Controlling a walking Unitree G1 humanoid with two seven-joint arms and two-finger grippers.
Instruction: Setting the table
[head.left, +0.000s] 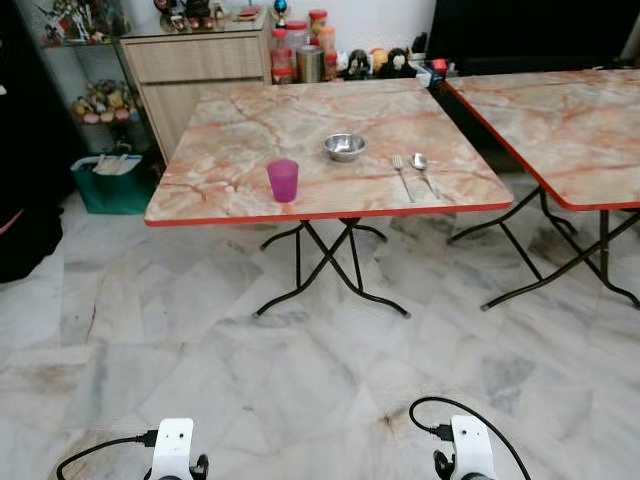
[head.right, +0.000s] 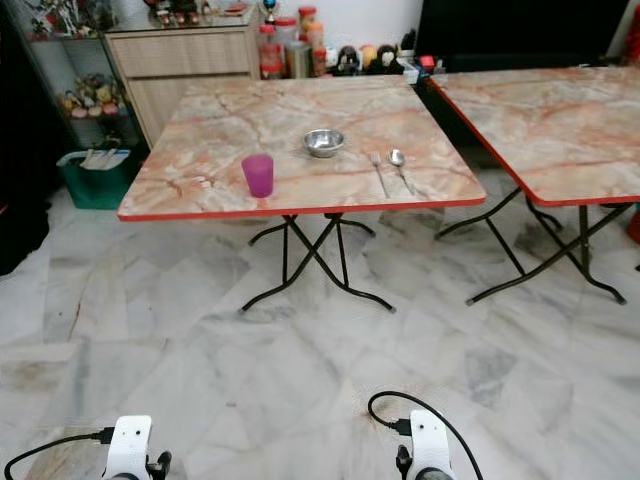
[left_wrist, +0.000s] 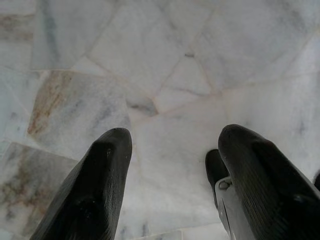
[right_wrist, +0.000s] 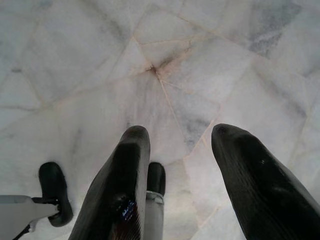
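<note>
Marble-top table, second table beside (touching?), cabinet behind

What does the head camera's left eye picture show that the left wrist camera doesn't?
The left eye view shows a marble-topped table carrying a purple cup, a steel bowl, a fork and a spoon, with a second table beside it. The left wrist view shows the left gripper close up, fingers apart, hanging idle. Both show the pale marble floor.

My two head cameras are looking forward and down at the same table from well back, while both wrist cameras are facing the floor closely.
</note>
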